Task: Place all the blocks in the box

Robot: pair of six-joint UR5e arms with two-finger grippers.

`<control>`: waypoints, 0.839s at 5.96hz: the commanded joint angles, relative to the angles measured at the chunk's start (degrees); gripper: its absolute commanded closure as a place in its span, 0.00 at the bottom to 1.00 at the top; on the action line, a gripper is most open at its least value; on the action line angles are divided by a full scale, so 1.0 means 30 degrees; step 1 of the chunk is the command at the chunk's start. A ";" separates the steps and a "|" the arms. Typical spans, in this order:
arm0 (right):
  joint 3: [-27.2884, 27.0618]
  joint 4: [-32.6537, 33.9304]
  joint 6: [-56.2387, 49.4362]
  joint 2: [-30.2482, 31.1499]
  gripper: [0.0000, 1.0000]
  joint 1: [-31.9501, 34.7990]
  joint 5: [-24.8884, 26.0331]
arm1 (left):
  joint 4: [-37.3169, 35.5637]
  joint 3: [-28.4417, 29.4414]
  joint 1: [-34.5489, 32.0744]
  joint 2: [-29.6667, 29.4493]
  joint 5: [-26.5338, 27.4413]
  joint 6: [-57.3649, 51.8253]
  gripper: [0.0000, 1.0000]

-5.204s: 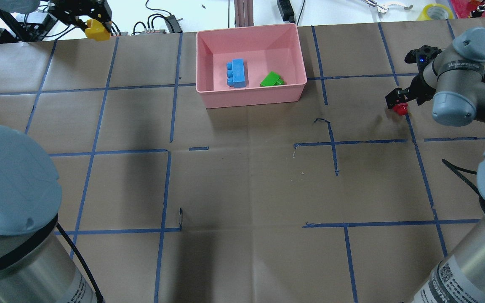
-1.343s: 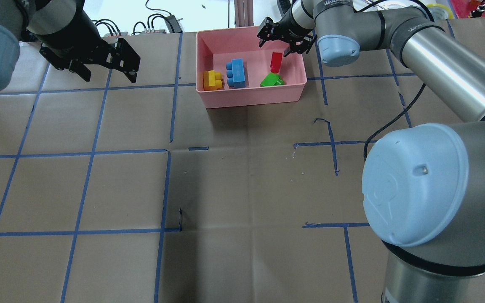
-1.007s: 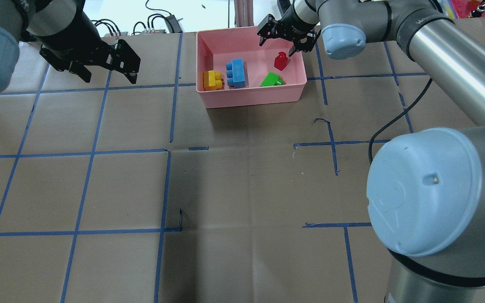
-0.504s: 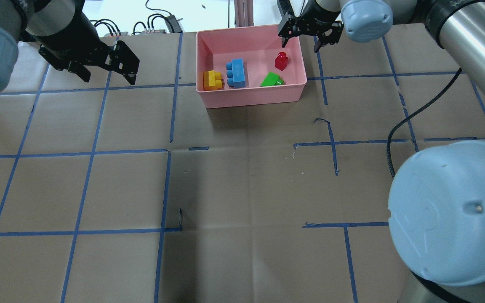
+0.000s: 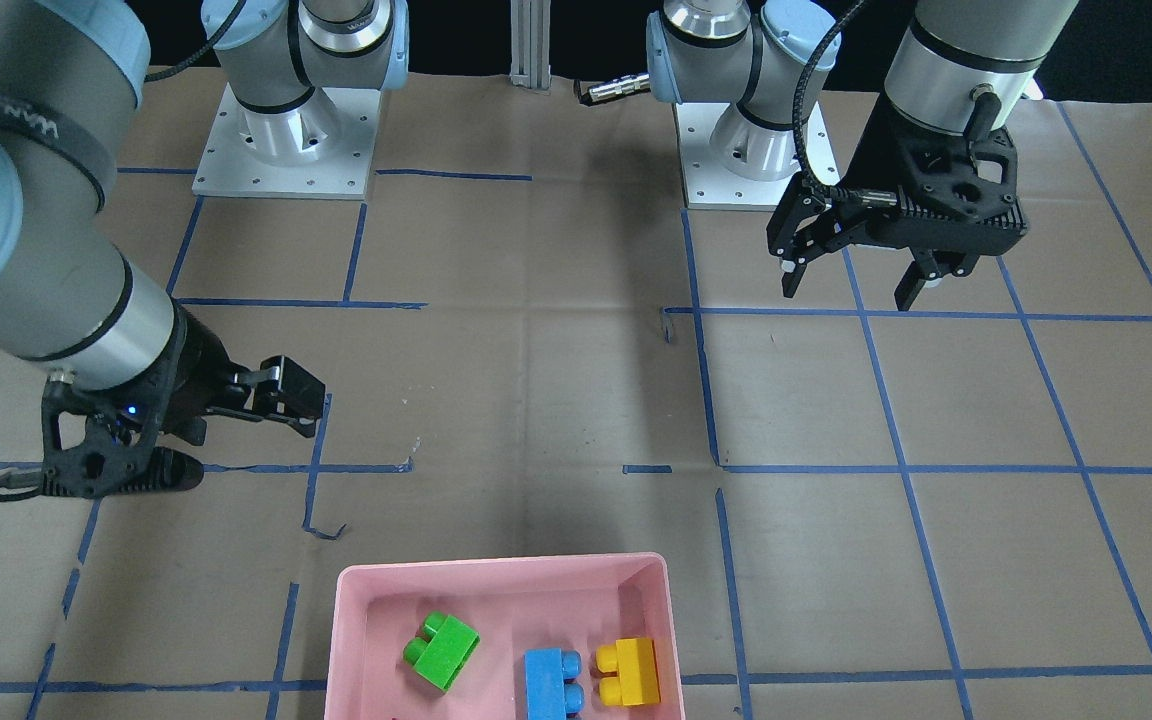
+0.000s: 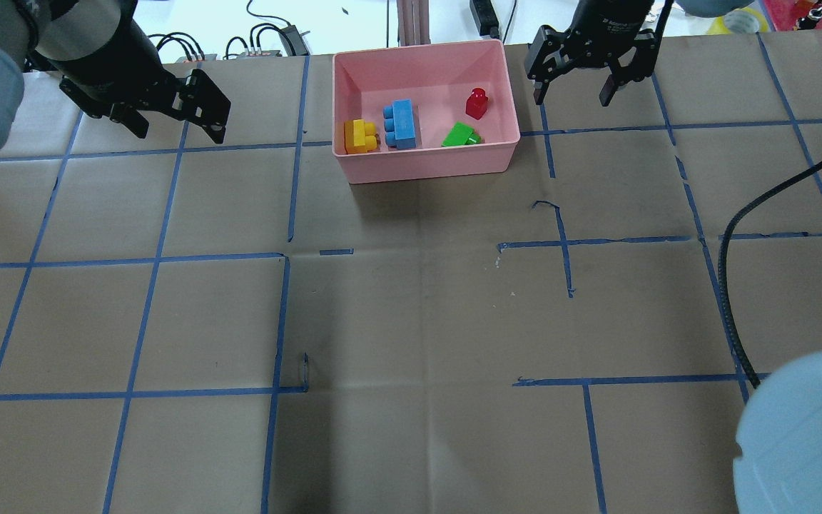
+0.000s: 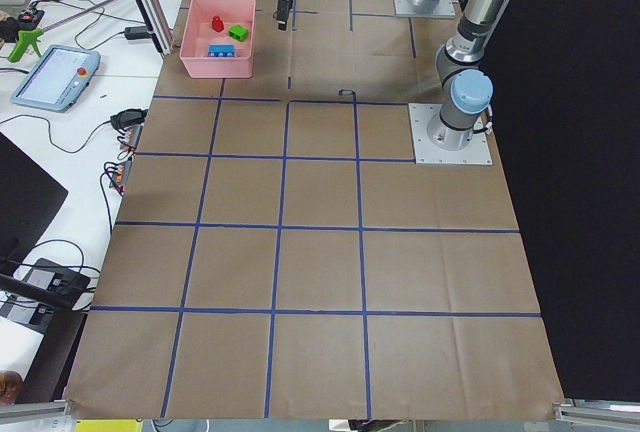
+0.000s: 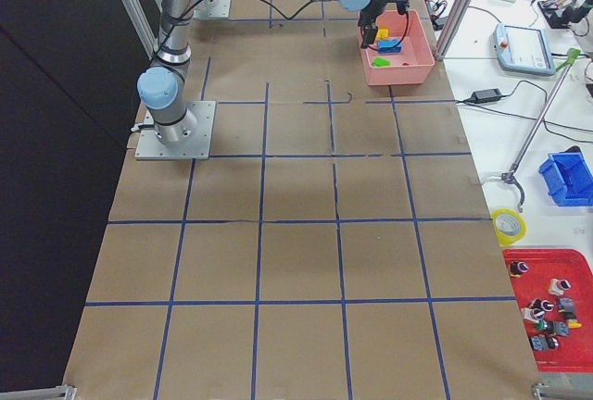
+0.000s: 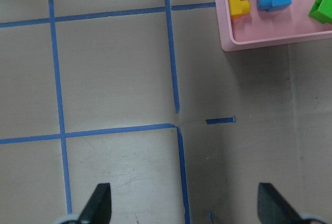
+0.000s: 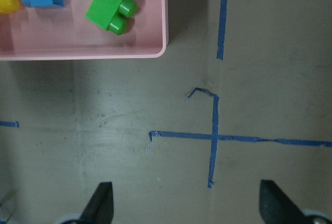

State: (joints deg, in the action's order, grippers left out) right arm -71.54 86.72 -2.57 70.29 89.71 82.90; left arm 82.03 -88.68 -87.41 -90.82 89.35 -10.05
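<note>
The pink box [image 6: 425, 168] stands at the far middle of the table. Inside it lie the yellow block [image 6: 359, 136], the light blue block [image 6: 402, 123], the green block [image 6: 461, 134] and the small red block [image 6: 477, 103], which stands upright. My left gripper [image 6: 179, 128] is open and empty, left of the box. My right gripper [image 6: 572, 94] is open and empty, just right of the box's far right corner. The left wrist view shows the box corner [image 9: 259, 42] with the yellow block [image 9: 237, 6]. The right wrist view shows the green block [image 10: 110, 6].
Brown paper with a blue tape grid covers the table. An aluminium post [image 6: 411, 21] and cables [image 6: 268, 36] sit past the far edge behind the box. My right arm's cable [image 6: 728, 285] hangs over the right side. The arm bases [image 5: 281, 130] stand at the near edge.
The red block was dropped from my right gripper into the box and settled upright. My right gripper has drawn back to the right, clear of the box. The left gripper has opened and moved higher.
</note>
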 commanded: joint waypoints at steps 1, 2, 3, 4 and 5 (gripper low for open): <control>-0.1833 -0.0636 0.0034 0.3123 0.00 0.0007 0.0518 | 0.0019 0.0000 0.0075 0.0008 0.0013 0.0040 0.01; -0.4341 0.1165 0.0122 0.4765 0.00 0.0036 0.1595 | 0.0019 0.0000 0.0075 0.0008 -0.0016 0.0040 0.01; -0.7296 0.3445 0.0268 0.5768 0.00 0.0037 0.2708 | 0.0019 0.0087 -0.0012 0.0008 0.0013 0.0156 0.01; -0.8863 0.4628 0.0530 0.6532 0.00 0.0037 0.2632 | 0.0019 0.0146 -0.0071 -0.0079 0.0042 0.0360 0.01; -0.8820 0.4582 0.1403 0.6598 0.00 0.0153 0.2486 | 0.0019 0.0118 -0.0130 -0.0080 0.0043 0.0536 0.01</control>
State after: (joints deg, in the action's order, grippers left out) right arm -96.29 99.21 -0.41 89.11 89.94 90.44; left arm 82.09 -88.34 -87.62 -90.99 89.45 -8.96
